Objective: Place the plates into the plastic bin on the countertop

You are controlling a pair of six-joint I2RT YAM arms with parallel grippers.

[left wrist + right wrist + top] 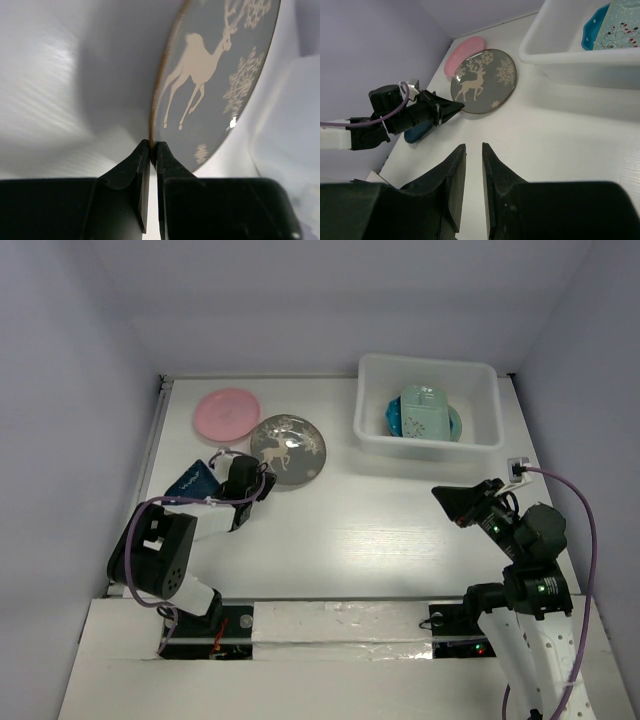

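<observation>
On my top feed the pink plate (pixel 227 412) lies flat at the far left of the countertop (pixel 350 540), close to the left wall. Nearer to me and just below it, a dark blue-teal plate (pixel 190 483) pokes out from under the left arm's wrist. The left gripper (pixel 153 145) reaches right from there, and its wrist camera shows me both fingers pinched nearly together on the gold rim of the grey deer plate (pixel 288 448), gripping it at the near-left edge. The plate's face spreads away up and to the right of the fingertips; that edge is off the surface. The deer plate sits just right of the pink one, their rims almost meeting. Further right, at the far side, the plastic bin (pixel 476 400) holds a blue scalloped plate (pixel 392 418) and a pale green flowered plate (pixel 423 412) leaning over it. The right gripper (pixel 473 146) hovers nearer to me than the bin, well apart from it, fingers drawn to a thin slit with nothing between them.
</observation>
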